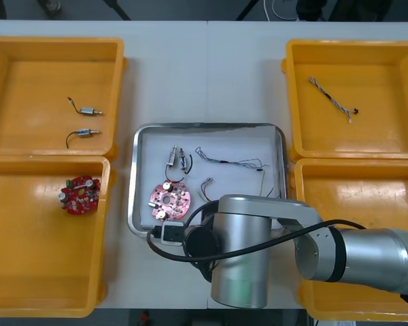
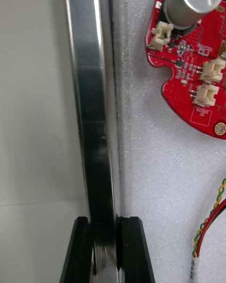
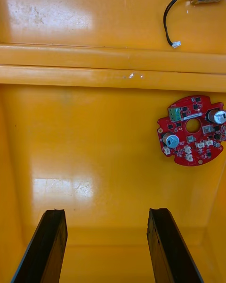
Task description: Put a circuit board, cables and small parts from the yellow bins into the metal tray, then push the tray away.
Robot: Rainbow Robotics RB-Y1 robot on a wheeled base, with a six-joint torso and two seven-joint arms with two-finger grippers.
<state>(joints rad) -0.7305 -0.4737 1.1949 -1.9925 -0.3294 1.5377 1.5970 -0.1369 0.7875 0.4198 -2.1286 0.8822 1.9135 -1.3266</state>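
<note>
The metal tray [image 1: 132, 183] lies mid-table, white inside. It holds a red circuit board [image 1: 168, 202], two small metal parts [image 1: 177, 157] and a thin cable [image 1: 231, 161]. My right arm [image 1: 258, 251] reaches over the tray's near edge. In the right wrist view my right gripper [image 2: 106, 221] is shut on the tray's rim [image 2: 92, 122], one finger outside and one inside. The board [image 2: 197, 66] and a red and yellow cable [image 2: 207, 226] lie just inside it. My left gripper [image 3: 106, 217] hangs open over the near left yellow bin [image 3: 94, 146], short of another board [image 3: 193, 129].
The far left bin [image 1: 27, 68] holds two small metal parts [image 1: 88, 111] with black leads. A second red board [image 1: 79, 195] lies in the near left bin [image 1: 41, 272]. A twisted cable [image 1: 330, 98] lies in the far right bin [image 1: 387, 129]. My right arm covers part of the near right bin [image 1: 367, 187].
</note>
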